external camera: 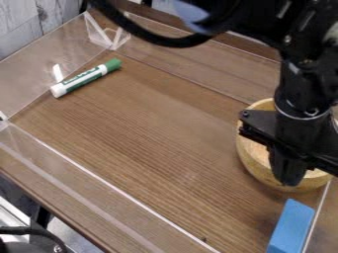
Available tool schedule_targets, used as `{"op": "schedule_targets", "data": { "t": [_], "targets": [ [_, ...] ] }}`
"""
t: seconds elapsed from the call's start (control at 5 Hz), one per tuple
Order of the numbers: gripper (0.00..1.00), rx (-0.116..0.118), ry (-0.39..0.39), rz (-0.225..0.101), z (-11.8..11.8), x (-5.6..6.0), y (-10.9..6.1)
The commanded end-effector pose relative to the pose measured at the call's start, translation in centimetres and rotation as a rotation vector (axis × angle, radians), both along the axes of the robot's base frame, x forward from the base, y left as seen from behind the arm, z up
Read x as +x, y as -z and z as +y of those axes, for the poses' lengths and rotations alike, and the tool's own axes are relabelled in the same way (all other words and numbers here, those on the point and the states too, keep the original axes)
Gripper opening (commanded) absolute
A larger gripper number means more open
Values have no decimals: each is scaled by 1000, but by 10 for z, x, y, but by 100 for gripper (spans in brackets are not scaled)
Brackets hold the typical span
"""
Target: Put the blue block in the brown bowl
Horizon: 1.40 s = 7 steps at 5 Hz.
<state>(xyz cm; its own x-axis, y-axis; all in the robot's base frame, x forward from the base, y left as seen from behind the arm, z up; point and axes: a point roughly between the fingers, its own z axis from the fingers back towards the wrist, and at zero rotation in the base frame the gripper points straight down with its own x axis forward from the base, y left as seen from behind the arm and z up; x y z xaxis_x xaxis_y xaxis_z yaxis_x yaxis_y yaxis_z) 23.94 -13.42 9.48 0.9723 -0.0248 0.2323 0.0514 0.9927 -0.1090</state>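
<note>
The blue block (294,229) lies flat on the wooden table at the bottom right, just below the bowl and free of any grip. The brown bowl (256,148) stands at the right edge, with much of it hidden behind the black arm. My gripper (294,178) points down over the near part of the bowl, a little above the block in the picture. Its fingers are shut together and hold nothing.
A green-and-white marker (86,77) lies at the far left of the table. Low clear plastic walls (40,148) run along the table's left and back edges. Black cables hang across the top of the view.
</note>
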Motion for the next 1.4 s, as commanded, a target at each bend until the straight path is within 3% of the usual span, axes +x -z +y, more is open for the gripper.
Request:
{"op": "schedule_targets", "data": {
  "t": [0.0,1.2],
  "targets": [
    [0,-29,-2,-54,2,8,-9],
    [0,-48,12,-105,10,26,5]
  ]
}}
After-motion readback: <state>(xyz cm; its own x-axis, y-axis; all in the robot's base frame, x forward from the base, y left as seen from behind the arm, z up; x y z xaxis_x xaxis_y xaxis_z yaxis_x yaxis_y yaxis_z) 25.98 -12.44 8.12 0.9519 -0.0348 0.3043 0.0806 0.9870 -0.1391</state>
